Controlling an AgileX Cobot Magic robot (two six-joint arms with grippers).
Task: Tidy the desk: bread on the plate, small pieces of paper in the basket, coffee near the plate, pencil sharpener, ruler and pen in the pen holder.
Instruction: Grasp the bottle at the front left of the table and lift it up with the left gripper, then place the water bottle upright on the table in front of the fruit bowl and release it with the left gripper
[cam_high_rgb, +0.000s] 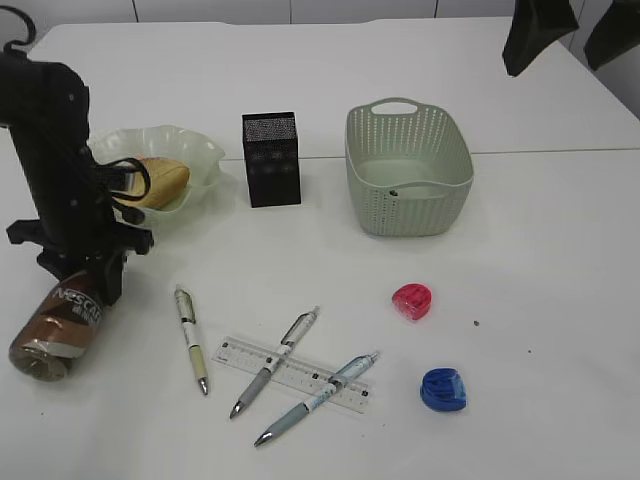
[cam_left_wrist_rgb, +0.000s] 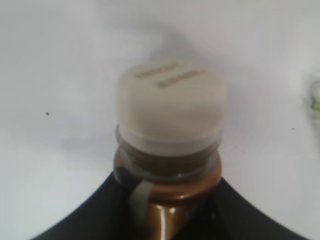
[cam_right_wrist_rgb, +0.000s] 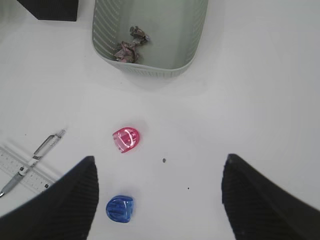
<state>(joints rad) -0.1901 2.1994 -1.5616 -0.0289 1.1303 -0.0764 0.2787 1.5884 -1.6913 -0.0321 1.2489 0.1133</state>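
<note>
Coffee (cam_high_rgb: 55, 330): brown bottle, label reads "NESC…", tilted at the desk's (cam_high_rgb: 560, 260) front-left; white cap (cam_left_wrist_rgb: 170, 102) bears embossed lettering, not legible. Left gripper (cam_high_rgb: 80, 275): fingers flank bottle neck; clamped on it. Right gripper (cam_right_wrist_rgb: 157, 200): spread wide, holding nothing, above the pink sharpener (cam_right_wrist_rgb: 126, 139) & blue sharpener (cam_right_wrist_rgb: 120, 209).
Bread (cam_high_rgb: 160, 182): in plate (cam_high_rgb: 205, 150), back-left.
Pen holder (cam_high_rgb: 271, 158): between plate & basket (cam_right_wrist_rgb: 150, 72); crumpled paper (cam_right_wrist_rgb: 131, 44) inside the basket.
Ruler (cam_high_rgb: 292, 372): front centre, two pens (cam_high_rgb: 275, 360) across it, third pen (cam_high_rgb: 191, 338) to its left.
</note>
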